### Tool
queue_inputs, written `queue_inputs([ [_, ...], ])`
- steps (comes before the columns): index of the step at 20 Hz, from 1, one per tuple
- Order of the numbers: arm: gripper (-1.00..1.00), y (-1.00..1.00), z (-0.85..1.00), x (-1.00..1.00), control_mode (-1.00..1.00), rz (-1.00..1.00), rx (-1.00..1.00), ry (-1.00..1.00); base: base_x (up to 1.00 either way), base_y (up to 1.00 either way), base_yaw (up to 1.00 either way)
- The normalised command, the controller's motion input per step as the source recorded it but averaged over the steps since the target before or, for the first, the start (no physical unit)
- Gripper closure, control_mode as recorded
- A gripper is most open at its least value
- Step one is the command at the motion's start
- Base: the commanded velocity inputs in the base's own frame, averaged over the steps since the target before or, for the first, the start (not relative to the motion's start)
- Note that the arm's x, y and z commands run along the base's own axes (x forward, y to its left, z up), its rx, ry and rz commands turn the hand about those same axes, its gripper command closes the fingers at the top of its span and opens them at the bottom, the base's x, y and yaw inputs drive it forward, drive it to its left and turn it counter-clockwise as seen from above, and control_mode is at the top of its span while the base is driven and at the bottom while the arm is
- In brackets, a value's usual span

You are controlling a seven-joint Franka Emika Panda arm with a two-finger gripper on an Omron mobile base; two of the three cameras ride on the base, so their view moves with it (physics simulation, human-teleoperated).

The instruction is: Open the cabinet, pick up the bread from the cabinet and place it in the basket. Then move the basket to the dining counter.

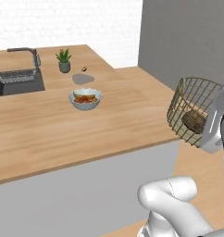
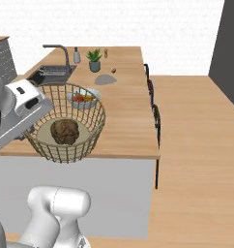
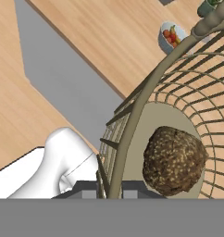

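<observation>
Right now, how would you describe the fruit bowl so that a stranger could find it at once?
Start at the broad light-wood dining counter, with the sink at its far left corner. Near its middle stands the fruit bowl, nearer the camera than the small potted plant. It is pale blue, solid-walled and holds red and yellow fruit, unlike the tan wire basket, which holds the dark brown bread.

bright, even rendered light, soft faint shadows, no glare, slightly coarse edges
</observation>
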Motion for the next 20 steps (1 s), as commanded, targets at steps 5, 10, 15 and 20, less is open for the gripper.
queue_inputs([
  [5, 1.0, 0.0, 0.0, 0.0, 1.0, 0.0, 0.0, 0.0, 0.4, -0.6, 0.11],
  [10, 1.0, 0.0, 0.0, 0.0, 1.0, 0.0, 0.0, 0.0, 0.65, -0.39, 0.05],
  [15, 1.0, 0.0, 0.0, 0.0, 1.0, 0.0, 0.0, 0.0, 0.86, -0.04, 0.0],
  [20, 1.0, 0.0, 0.0, 0.0, 1.0, 0.0, 0.0, 0.0, -0.02, 0.0, 0.03],
])
